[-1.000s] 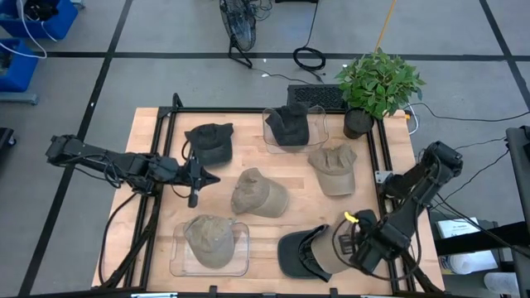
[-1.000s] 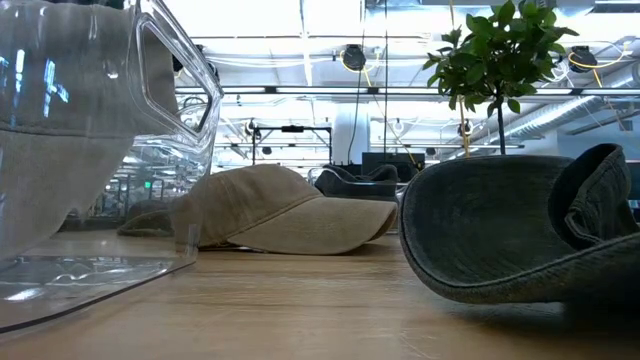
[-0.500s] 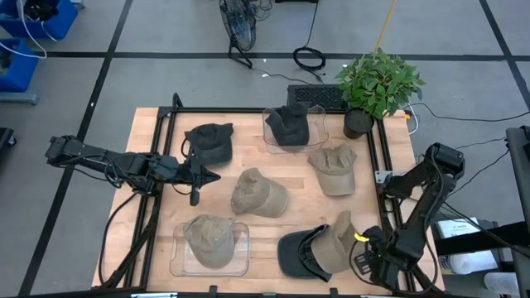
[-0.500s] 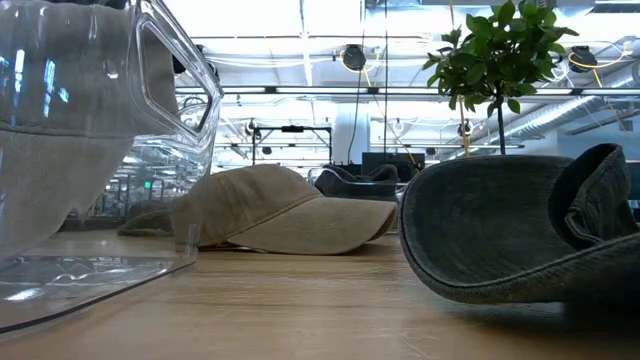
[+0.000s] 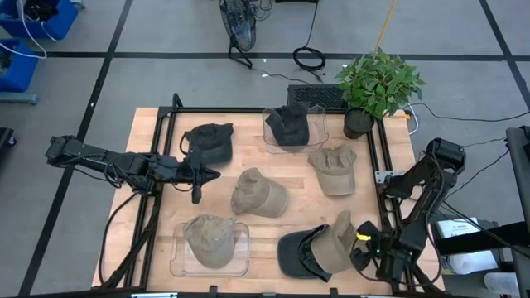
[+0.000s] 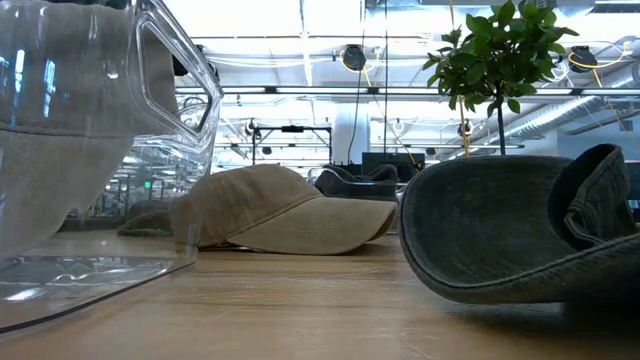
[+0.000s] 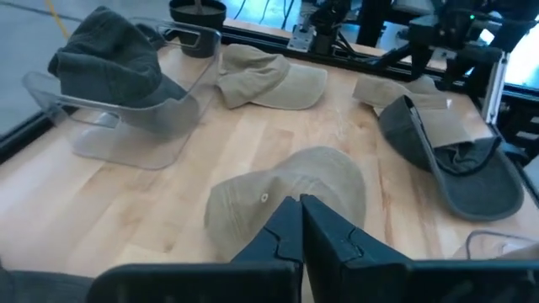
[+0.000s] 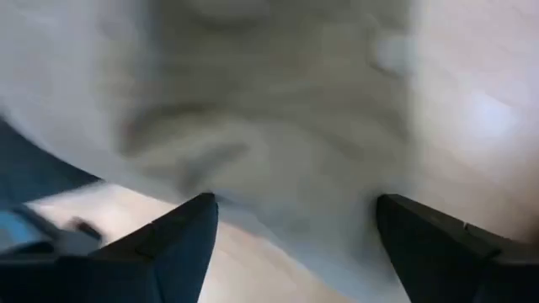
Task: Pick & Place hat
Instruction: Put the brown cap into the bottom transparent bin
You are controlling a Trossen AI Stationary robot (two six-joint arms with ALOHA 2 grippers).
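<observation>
Over the pale wooden table (image 5: 281,170), the high view shows the right tool (image 5: 368,251) beside a tan cloth cap (image 5: 338,245) lying partly on an upturned dark grey cap (image 5: 300,253) at the near right corner; the left tool (image 5: 204,175) hangs mid-table. At table height, that dark grey cap (image 6: 520,225) fills the right. From the left wrist, fingers (image 7: 333,237) are pressed together. From the right wrist, fingers (image 8: 181,240) are spread wide, pinching nothing.
</observation>
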